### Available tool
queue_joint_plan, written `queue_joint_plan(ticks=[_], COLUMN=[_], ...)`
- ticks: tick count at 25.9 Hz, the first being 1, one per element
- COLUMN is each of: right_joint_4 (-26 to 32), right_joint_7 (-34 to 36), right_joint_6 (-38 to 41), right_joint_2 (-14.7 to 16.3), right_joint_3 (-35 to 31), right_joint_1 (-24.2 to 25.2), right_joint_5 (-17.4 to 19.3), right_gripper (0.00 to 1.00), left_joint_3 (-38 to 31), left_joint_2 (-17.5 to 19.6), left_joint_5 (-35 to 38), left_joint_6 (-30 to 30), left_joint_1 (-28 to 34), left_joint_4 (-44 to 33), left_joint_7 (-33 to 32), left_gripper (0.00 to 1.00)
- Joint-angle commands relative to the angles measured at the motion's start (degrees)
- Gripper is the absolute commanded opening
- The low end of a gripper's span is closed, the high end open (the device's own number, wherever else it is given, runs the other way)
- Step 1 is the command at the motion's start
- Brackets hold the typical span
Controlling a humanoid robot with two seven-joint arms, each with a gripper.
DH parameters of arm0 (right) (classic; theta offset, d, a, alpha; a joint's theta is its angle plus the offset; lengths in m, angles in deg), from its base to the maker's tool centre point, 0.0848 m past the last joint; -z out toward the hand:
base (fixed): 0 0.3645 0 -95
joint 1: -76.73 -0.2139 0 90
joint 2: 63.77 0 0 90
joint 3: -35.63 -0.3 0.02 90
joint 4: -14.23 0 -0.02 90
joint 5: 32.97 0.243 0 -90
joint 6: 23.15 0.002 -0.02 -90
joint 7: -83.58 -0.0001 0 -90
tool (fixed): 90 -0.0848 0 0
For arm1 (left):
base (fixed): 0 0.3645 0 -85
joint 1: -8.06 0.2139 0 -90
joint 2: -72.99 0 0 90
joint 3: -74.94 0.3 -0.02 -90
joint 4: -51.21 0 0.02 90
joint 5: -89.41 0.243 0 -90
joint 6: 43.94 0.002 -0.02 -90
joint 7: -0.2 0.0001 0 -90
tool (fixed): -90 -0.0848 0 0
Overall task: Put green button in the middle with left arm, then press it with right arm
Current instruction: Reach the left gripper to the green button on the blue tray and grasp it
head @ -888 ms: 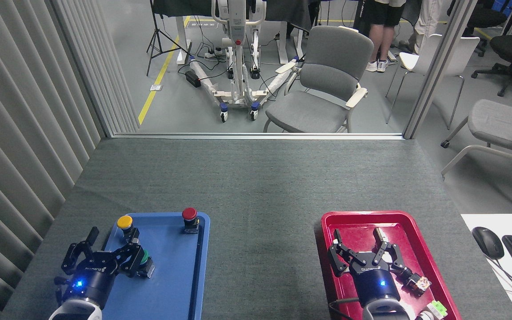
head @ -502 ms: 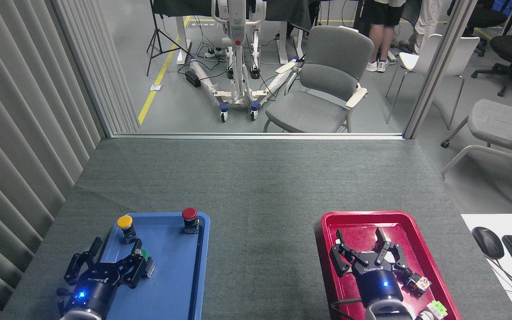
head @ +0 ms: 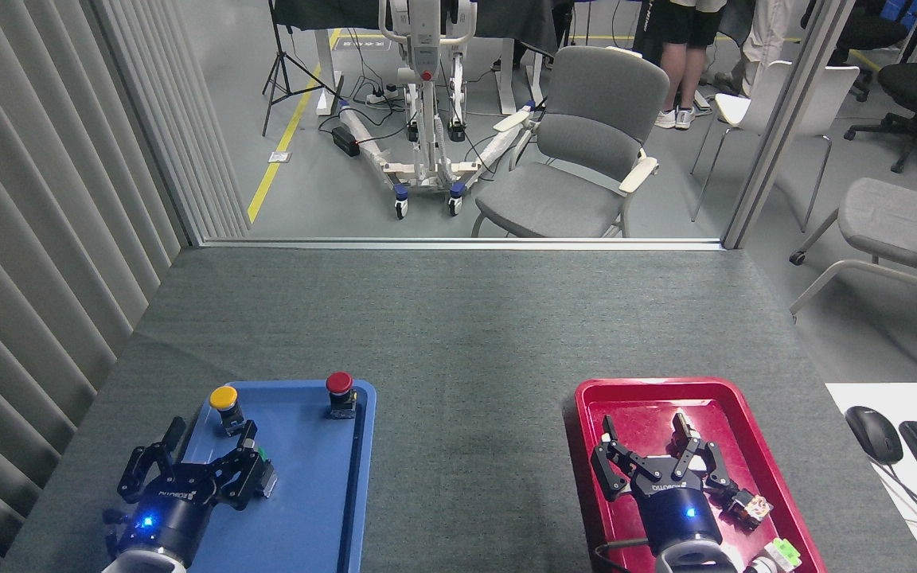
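Left gripper [head: 208, 438] open over the blue tray [head: 323, 509], the green button [head: 262, 469] beside its right finger; right gripper [head: 647, 430] open above the red tray [head: 634, 391]

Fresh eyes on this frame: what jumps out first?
Two bright trays on the grey tabletop: a blue tray near left, a red tray near right. The left gripper hangs open over the blue one beside the green button; yellow button and red button stand at its far edge.

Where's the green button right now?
Head view, lower left: the green button sits in the blue tray, mostly hidden behind the left claw, below the yellow button.
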Motion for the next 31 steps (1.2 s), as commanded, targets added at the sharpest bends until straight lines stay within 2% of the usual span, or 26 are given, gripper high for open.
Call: queue_joint_plan(ticks=[1, 7, 21, 31], right_joint_4=[-0.11, -0.11, -0.11, 0.68], right_joint_7=[-0.03, -0.03, 0.05, 0.58], right_joint_6=[-0.16, -0.33, -0.6, 0.11], right_joint_2=[0.05, -0.21, -0.3, -0.39], right_joint_3=[-0.23, -0.06, 0.38, 0.38], right_joint_1=[0.01, 0.1, 0.36, 0.63], right_joint_5=[-0.2, -0.2, -0.02, 0.07], right_gripper=[1.0, 1.0, 1.0, 1.0], left_joint_3=[0.09, 0.17, 2.55, 2.81], left_joint_2=[0.04, 0.13, 1.36, 1.98], left_joint_5=[0.13, 0.13, 1.01, 1.54], left_joint_6=[-0.09, -0.53, -7.38, -8.0], left_joint_1=[-0.09, 0.26, 2.81, 0.52], left_joint_4=[0.01, 0.71, 1.68, 10.12], left_joint_7=[0.06, 0.15, -0.12, 0.23], left_gripper=[1.0, 1.0, 0.99, 1.0])
